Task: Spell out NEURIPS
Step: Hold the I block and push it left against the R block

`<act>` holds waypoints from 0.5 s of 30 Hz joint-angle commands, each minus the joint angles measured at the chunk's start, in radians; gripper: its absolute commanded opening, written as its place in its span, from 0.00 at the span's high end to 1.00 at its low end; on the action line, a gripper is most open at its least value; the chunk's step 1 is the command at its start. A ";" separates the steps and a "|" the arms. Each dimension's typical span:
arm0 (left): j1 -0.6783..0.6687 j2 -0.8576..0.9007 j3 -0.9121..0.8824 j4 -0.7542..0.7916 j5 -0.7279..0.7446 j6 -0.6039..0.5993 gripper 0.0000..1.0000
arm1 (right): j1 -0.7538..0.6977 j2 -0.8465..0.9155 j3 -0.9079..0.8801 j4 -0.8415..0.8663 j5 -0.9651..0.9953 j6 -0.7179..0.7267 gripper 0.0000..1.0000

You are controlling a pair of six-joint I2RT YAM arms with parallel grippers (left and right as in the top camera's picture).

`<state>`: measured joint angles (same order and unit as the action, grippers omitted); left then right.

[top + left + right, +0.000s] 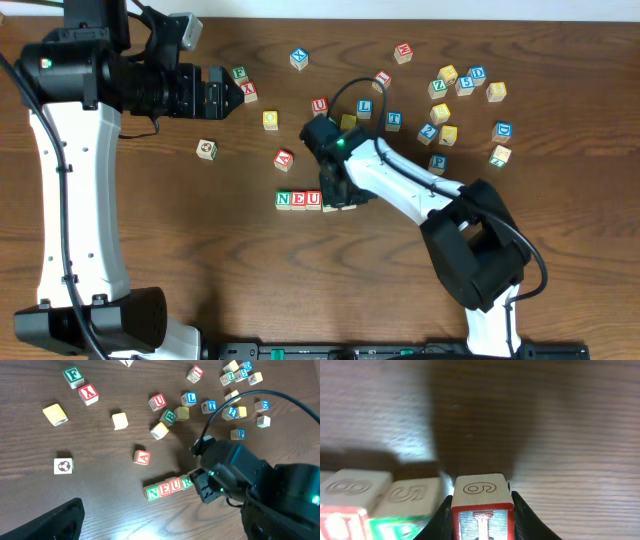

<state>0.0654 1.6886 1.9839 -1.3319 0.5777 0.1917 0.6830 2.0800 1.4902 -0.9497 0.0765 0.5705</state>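
A row of wooden cubes reading N, E, U (298, 199) lies on the brown table (180, 260). In the left wrist view the row (167, 487) reads N, E, U, R. My right gripper (340, 200) stands at the row's right end, shut on a red-framed I cube (481, 505) with a 6 on its side. That cube sits just right of the green-edged cube (410, 497), with a narrow gap between them. A blue P cube (438, 162) lies off to the right. My left gripper (225, 95) hovers open and empty at the upper left, both of its fingers (52, 522) showing.
Loose cubes lie scattered behind the row: A (284, 158), a red U (319, 104), L (365, 107), T (394, 119), X (299, 58) and a cluster (460, 80) at the far right. A ball-print cube (206, 149) sits at the left. The right arm (410, 190) crosses diagonally.
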 commanded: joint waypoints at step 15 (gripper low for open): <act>0.003 -0.008 0.016 -0.003 0.009 0.014 0.02 | 0.010 -0.021 -0.013 0.011 -0.004 0.047 0.96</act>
<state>0.0654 1.6886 1.9839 -1.3319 0.5777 0.1917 0.7029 2.0800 1.4891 -0.9375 0.0669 0.5961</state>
